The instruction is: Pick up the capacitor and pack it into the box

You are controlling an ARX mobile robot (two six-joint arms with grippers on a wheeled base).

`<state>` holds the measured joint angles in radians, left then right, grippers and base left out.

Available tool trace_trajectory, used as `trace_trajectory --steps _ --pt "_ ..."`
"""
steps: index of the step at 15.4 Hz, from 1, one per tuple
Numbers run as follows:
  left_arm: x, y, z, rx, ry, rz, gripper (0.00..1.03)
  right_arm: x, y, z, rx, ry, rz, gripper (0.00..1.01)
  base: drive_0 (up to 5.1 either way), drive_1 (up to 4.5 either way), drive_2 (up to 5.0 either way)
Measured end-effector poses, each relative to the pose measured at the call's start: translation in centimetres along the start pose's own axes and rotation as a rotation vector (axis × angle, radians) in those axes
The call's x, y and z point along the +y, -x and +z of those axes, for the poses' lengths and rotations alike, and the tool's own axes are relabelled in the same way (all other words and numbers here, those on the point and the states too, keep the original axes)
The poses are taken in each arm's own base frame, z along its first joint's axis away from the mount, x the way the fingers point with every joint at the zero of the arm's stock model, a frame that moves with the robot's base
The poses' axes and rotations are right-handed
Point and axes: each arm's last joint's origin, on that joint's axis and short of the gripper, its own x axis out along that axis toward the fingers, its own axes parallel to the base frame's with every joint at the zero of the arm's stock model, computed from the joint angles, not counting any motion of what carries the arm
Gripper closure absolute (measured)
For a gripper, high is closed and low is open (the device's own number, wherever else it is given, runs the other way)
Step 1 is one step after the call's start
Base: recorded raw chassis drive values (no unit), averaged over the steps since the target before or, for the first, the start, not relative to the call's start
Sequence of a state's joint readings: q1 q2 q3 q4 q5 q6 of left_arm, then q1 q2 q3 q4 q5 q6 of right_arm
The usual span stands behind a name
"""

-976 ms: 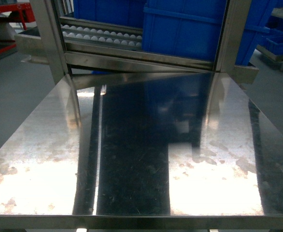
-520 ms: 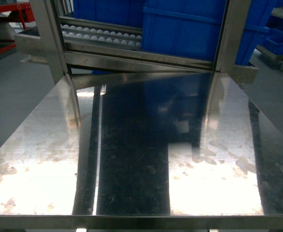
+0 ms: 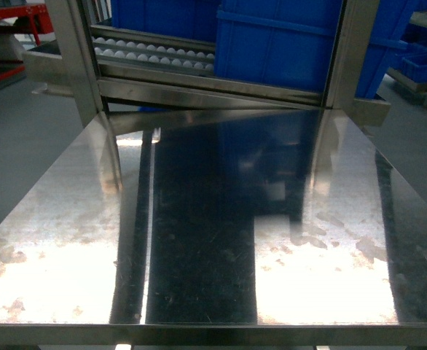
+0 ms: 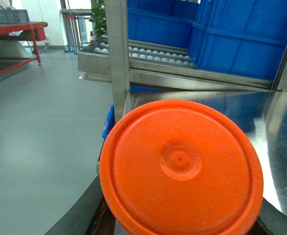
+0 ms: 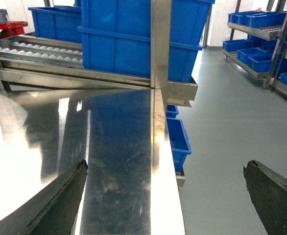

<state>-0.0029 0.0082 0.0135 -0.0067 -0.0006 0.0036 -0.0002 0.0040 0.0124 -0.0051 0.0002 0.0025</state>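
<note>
Stainless steel table [image 3: 199,240] fills most of the head view, super shiny with big white glare patches near the front edge and some blotchy smudges and fine scratches across it. Behind its far edge stands a metal rack frame [image 3: 73,51] with upright posts, and inside it a roller conveyor lane [image 3: 155,52] with rows of little white rollers, plus large blue plastic bins [image 3: 279,44] sitting on it. You can see the bins mirrored as a dark blue band down the middle of the tabletop. Floor [image 5: 227,147] all around is plain grey, looks like a warehouse or workshop. Off to the right in the right wrist view there's shelving [image 5: 261,34] loaded with more small blue bins, and another blue bin [image 5: 179,142] tucked low beside the table's right edge. Left wrist view shows a red-framed bench [image 4: 16,44] way back on the left. Neither arm shows up in the head view. The left gripper [image 4: 182,215] is holding a round orange capacitor that blocks most of its camera, dark fingers just peeking out either side at the bottom, hanging by the table's left edge. The right gripper [image 5: 165,196] is spread wide apart with nothing between its dark fingers [image 5: 60,200], sitting over the right edge of the table. The pink box isn't visible in any view, so can't say where it is.
</note>
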Motion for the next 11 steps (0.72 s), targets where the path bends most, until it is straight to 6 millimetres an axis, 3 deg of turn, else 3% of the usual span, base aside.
trace_trajectory --steps 11 --pt "0.0 0.0 0.03 -0.003 0.0 0.0 0.58 0.0 0.0 0.0 0.0 0.0 0.0 0.03 0.0 0.0 0.0"
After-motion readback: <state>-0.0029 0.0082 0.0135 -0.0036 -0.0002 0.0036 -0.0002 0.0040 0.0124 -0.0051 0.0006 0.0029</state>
